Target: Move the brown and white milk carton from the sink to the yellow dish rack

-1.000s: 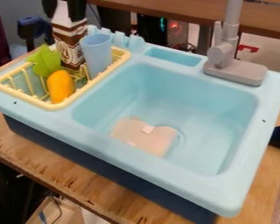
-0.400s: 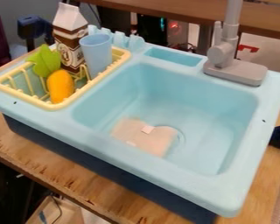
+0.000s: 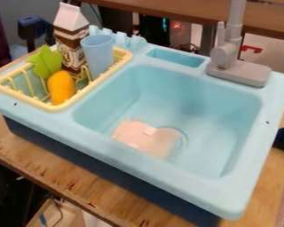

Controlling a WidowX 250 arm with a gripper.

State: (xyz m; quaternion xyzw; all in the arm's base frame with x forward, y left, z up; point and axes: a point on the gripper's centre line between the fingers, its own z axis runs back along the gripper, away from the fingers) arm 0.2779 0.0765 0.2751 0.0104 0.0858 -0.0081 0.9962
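Gripper: whether it is spread, pressed together or pinching anything cannot be told. At the left, the yellow rack [image 3: 54,107] is crowded; contact with one item could disturb its neighbours. The green leaf-shaped piece [image 3: 46,61] rises above the rack rim; a low sideways pass could catch it and tip it outward. The orange-yellow rounded piece [image 3: 61,87] lies just in front; its smooth-looking, curved surface could let it roll or slip if pushed off centre.

The brown-and-white carton [image 3: 71,37] stands upright toward the back of the rack; its height gives leverage, so a knock near the white peaked top could topple it; its base is partly hidden, so its footing cannot be confirmed. The light blue cup [image 3: 99,55] stands just beside the carton, to the right; a grasp on either could bump the other; a push rightward on the cup could carry it over the rack rim into the sink [image 3: 198,188].

In the basin, the pale pink piece [image 3: 145,138] lies low, near the drain [image 3: 183,139]; a flat approach could skid it along the bottom; a steep approach risks contact with the basin walls. At the right, the grey faucet [image 3: 242,73] stands tall behind the basin; a wide swing at height could strike it.
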